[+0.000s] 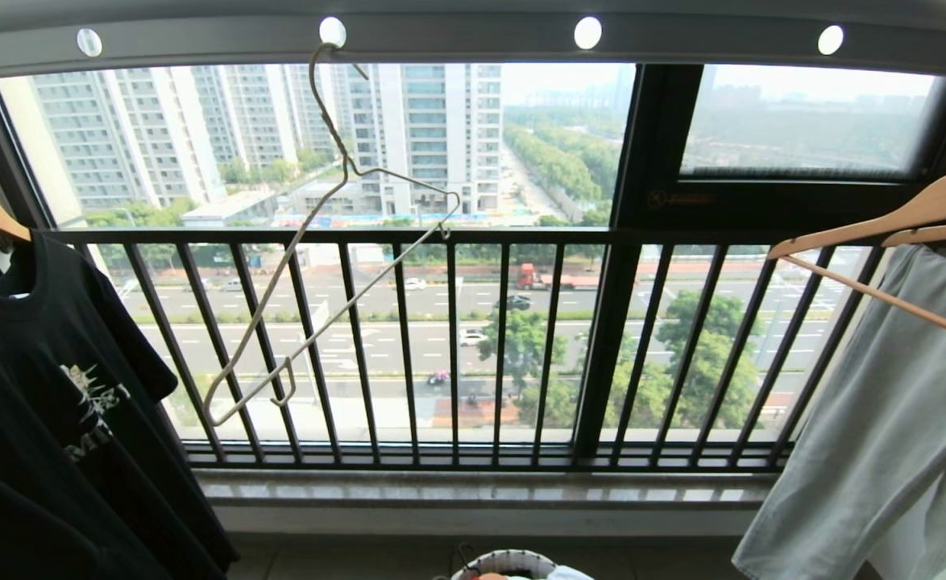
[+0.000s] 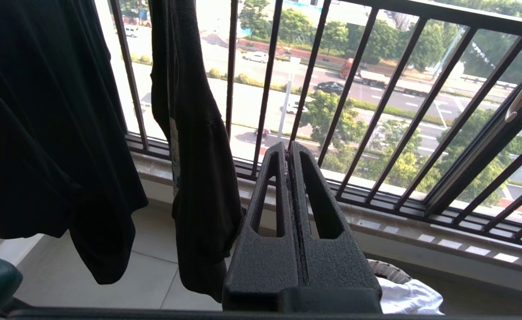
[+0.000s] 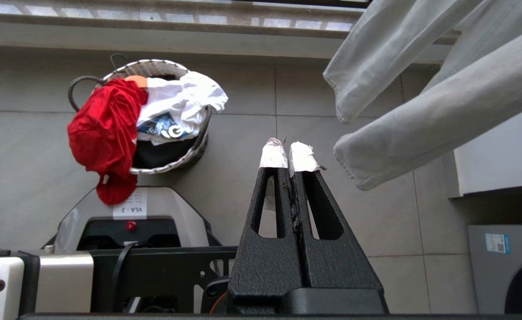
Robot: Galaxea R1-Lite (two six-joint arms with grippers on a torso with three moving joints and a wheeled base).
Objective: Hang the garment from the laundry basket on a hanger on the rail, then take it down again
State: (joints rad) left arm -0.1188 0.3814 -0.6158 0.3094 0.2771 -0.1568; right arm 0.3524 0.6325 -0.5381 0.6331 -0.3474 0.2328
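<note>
Head view, you've got the rail (image 1: 473, 36) across the top of frame w/ its row of round holes, and the hanger (image 1: 336, 242) hooked thru the second hole from the left, tilted hard, bare, its low end down at centre-left. Neither arm shows up here. Black printed T-shirt (image 1: 46, 387) on a wooden hanger fills the left edge, pale grey-green garment (image 1: 876, 419) on another wooden hanger fills the right. Only a sliver of the laundry basket (image 1: 505, 564) peeks in at bottom centre.

Right wrist view gives you what the head cam can't: the whole basket (image 3: 154, 71) on the floor tiles, upper left of frame, just in front of the window sill. The garment (image 3: 105, 133), red, is draped over the basket's rim and hangs down outside it. Inside: white cloth w/ a blue-and-white graphic, something dark beneath. Right gripper (image 3: 289, 153) hangs above the floor, apart from the basket, jaws pressed together, holding nothing; the grey-green trouser legs dangle just beside it at upper right.

Left wrist view: left gripper (image 2: 289, 149) points at the window bars, jaws closed tight, empty. Black shirt hangs in the left of frame, beside it. Basket rim w/ white cloth just shows at bottom right, and one end of the hanger at the right edge.
</note>
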